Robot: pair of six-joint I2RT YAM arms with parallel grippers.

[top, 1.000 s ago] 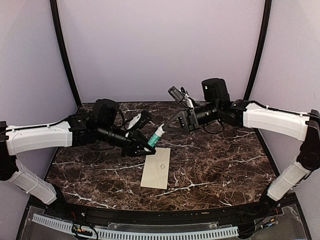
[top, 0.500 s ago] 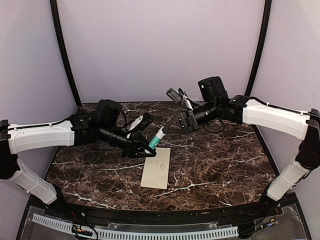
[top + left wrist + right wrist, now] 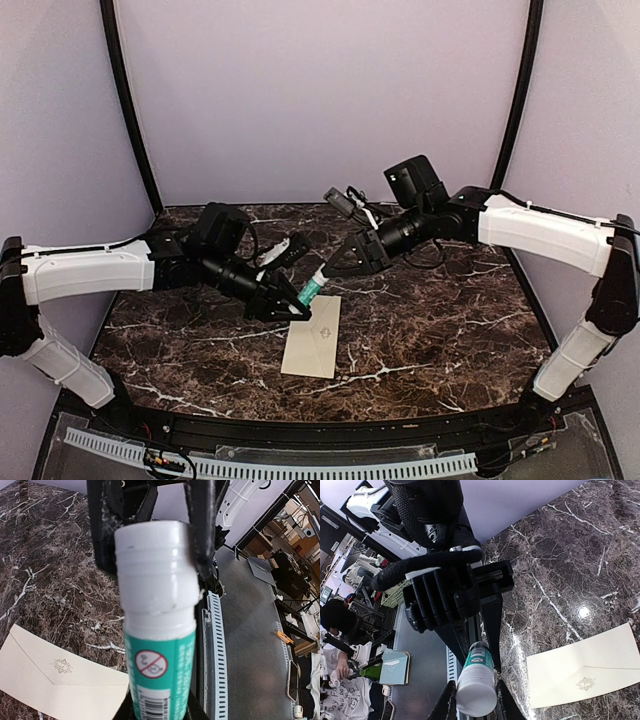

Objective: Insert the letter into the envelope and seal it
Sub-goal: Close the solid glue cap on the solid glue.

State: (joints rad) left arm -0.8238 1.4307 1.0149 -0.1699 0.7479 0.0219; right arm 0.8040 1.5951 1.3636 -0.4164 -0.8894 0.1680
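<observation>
Two claws now meet well above the plain cream paper envelope (image 3: 312,338), flat on the dark marble bench (image 3: 450,330): the left claw (image 3: 294,301) grips a teal-and-white plastic glue stick (image 3: 308,291) by the body, while the right claw (image 3: 329,271) has advanced to straddle its white cap (image 3: 476,697), pinching or not I cannot tell. Uncapping for sealing likely follows.

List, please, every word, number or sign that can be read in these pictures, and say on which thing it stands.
No word reads clearly in any view.
On the glue stick, teal label: a red crossed-out circle sign, no text legible.
On the glue stick, lower label: a barcode, its digits too small and cut off to read.
On the envelope: a small ornate emblem with script lettering, too small to read.
</observation>
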